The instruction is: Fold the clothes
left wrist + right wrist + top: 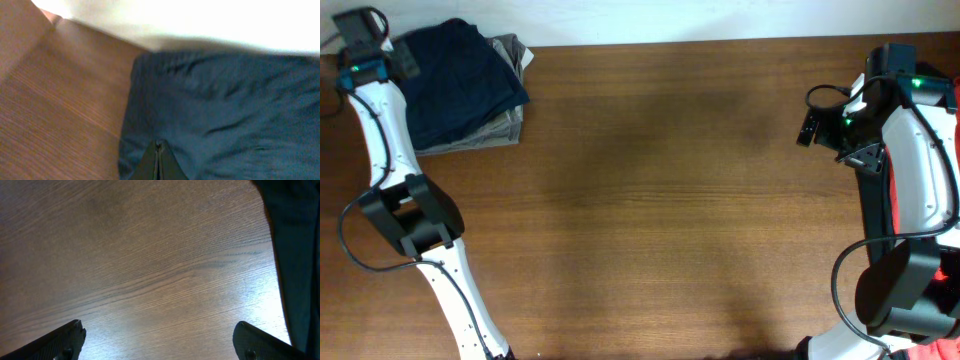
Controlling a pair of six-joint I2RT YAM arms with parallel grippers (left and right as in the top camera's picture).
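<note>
The left gripper's (157, 150) fingers are pressed together, tips in the air above the dark navy garment (225, 110). Whether any cloth is pinched between them cannot be told. The navy garment lies folded at the far left corner of the wooden table (650, 200), on top of grey-olive trousers (512, 120) whose edges show beneath it. The right gripper's (160, 342) fingers are spread wide apart, holding nothing, above bare wood near the table's far right side. A red garment (897, 205) shows at the table's right edge, partly hidden by the right arm.
</note>
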